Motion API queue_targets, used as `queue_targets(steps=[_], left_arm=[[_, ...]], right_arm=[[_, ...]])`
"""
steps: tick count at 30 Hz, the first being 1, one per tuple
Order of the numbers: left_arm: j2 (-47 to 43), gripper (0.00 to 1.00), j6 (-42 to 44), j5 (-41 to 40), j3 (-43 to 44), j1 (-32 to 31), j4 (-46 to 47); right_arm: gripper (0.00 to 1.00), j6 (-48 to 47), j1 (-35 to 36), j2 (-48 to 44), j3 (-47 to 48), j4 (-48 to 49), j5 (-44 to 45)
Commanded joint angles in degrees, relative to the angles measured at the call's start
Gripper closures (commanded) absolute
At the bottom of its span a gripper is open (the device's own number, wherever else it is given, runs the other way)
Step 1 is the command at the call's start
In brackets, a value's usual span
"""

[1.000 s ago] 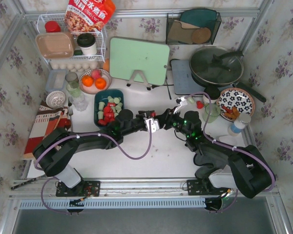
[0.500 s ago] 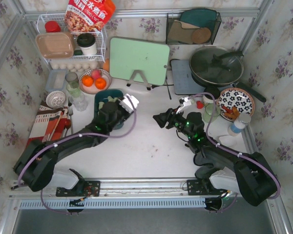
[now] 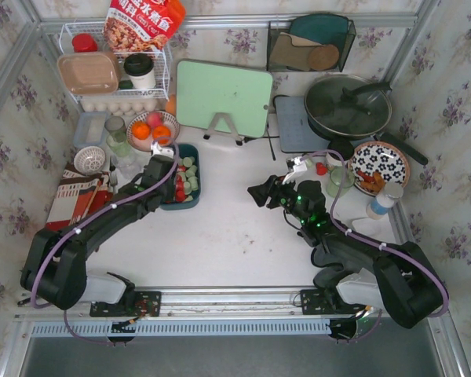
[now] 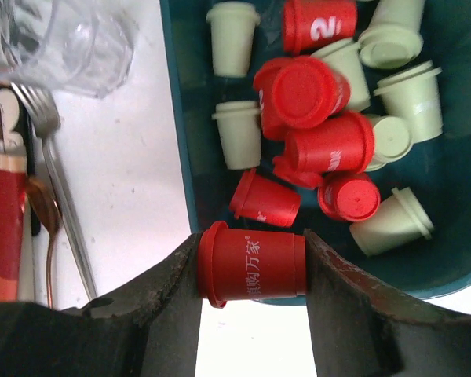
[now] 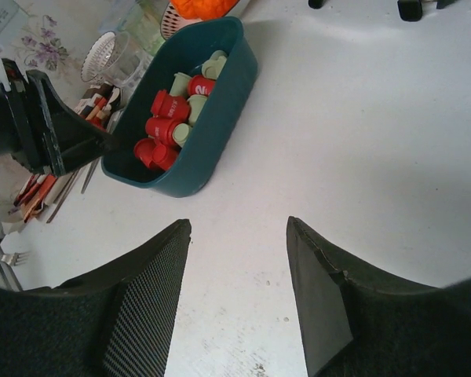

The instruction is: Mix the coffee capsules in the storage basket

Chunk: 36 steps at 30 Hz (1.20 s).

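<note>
One red capsule (image 4: 253, 267) gripped in left jaws at basket (image 4: 463, 196) rim; right jaws open.

My left gripper (image 4: 253, 263) pinches a red capsule (image 4: 255, 271) lying on its side, one finger against each end, at the near corner of the teal basket (image 4: 177, 118). Beyond it, loose red and pale green capsules (image 4: 318, 86) are jumbled inside. Outside the basket, a clear glass (image 4: 71, 43) and a fork (image 4: 55, 181) sit on the white table (image 4: 133, 173).
</note>
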Motion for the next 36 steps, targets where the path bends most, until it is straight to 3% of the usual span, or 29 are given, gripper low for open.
queue_targets(steps=[1, 4, 8, 12, 18, 26, 31, 36], left_arm=[[0.10, 0.68, -6.86, -2.10, -1.15, 0.11, -3.03], [0.36, 0.59, -8.17, -3.11, -1.37, 0.12, -2.54], [-0.69, 0.39, -8.76, -2.78, -1.55, 0.09, -1.16], [-2.34, 0.32, -8.40, -1.67, -2.34, 0.17, 1.13], [-5.39, 0.31, -5.66, -0.75, -2.82, 0.13, 3.42], [-16.90, 0.31, 1.42, -0.04, -11.72, 0.14, 11.77], [-23.47, 0.31, 0.36, 2.00, -15.29, 0.10, 13.91], [-24.13, 0.31, -2.37, 5.40, -15.14, 0.13, 12.65]], right_arm=[[0.40, -0.68, 0.06, 0.07, 0.63, 0.11, 1.44], [0.40, -0.89, 0.06, -0.01, 0.74, -0.15, 1.71], [0.40, -1.35, 0.04, 0.24, 0.70, -0.39, 2.39], [0.40, -2.46, 0.04, 1.13, 1.10, -1.01, 3.71], [0.39, -5.81, -0.03, 1.39, 2.46, -3.50, 8.07], [0.39, -11.40, -2.24, 7.36, 10.61, -13.05, 26.26], [0.41, -14.09, -7.90, 16.20, 17.84, -16.46, 27.68], [0.41, -18.93, -13.19, 26.47, 28.19, -21.53, 23.19]])
